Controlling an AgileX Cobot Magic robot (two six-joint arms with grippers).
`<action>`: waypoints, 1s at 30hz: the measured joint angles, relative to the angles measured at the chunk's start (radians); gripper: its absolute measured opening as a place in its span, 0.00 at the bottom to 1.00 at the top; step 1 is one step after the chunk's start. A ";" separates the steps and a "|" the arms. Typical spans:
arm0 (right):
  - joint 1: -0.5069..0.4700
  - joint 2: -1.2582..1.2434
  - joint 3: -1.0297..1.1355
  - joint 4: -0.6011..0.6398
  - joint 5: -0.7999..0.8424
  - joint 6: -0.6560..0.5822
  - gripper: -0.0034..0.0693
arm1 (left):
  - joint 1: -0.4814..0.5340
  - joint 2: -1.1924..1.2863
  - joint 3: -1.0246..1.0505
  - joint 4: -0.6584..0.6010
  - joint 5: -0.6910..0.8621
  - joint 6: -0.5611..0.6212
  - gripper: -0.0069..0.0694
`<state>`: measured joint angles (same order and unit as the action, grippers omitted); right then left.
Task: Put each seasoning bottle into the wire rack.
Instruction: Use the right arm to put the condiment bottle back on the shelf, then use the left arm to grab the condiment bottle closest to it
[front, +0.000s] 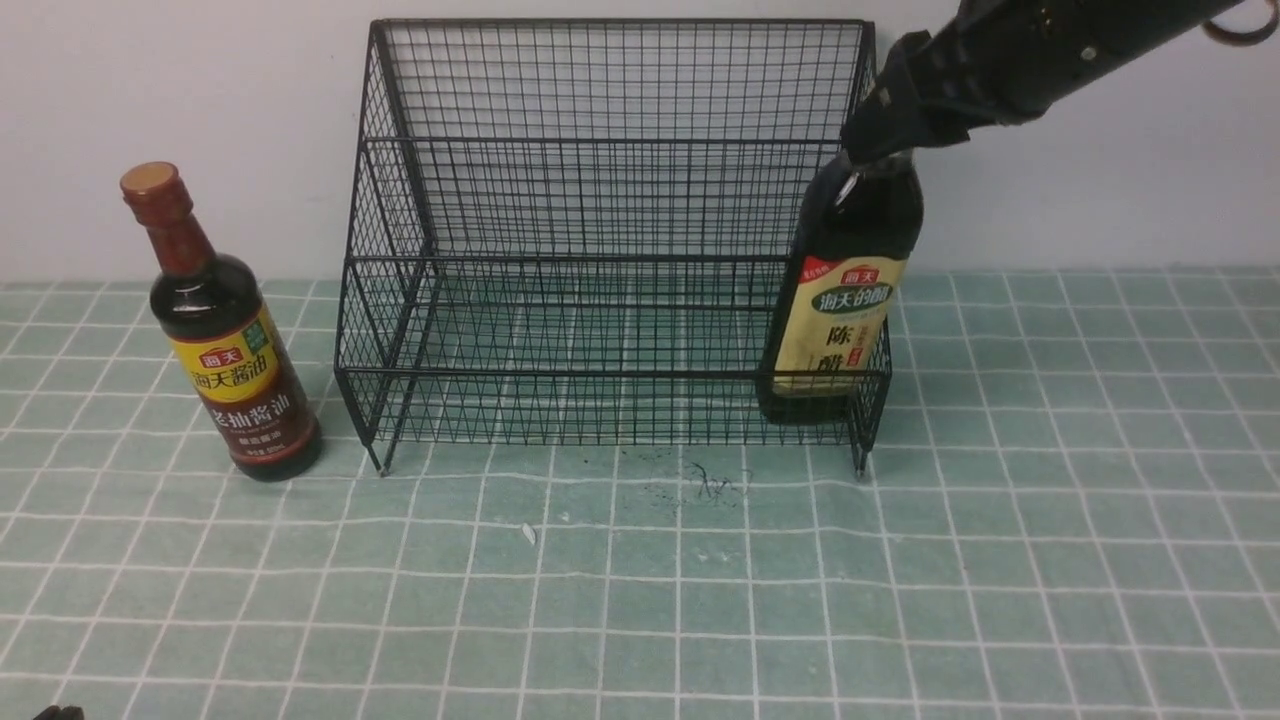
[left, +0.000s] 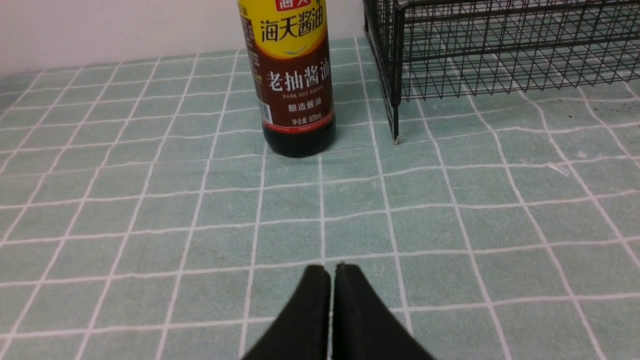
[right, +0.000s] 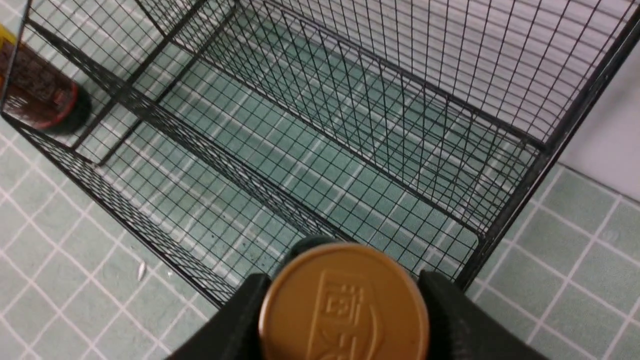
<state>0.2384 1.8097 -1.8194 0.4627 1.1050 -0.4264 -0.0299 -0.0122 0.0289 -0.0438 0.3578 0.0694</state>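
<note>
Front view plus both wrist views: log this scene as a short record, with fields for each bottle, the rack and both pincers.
slim bottle: upright on the tiled cloth, outside the wire rack, to its left, not held
broad bottle: slightly tilted, base inside the rack's lower front tier, right end; resting or not, cannot tell
wire rack: black, two tiers; upper tier holds no bottle
left pincer: shut, empty, short of the slim bottle
right pincer: shut on the broad bottle's tan cap
remaining: slim bottle
</note>
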 joint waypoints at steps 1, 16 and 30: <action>0.016 0.002 -0.001 -0.017 -0.008 0.000 0.51 | 0.000 0.000 0.000 0.000 0.000 0.000 0.08; 0.073 0.000 -0.011 -0.117 -0.047 0.109 0.69 | 0.000 0.000 0.000 0.000 0.000 0.000 0.08; 0.073 -0.434 -0.011 -0.160 0.027 0.203 0.35 | 0.000 0.000 0.000 0.000 0.000 0.000 0.08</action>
<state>0.3117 1.3756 -1.8308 0.3026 1.1321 -0.2236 -0.0299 -0.0122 0.0289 -0.0438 0.3578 0.0694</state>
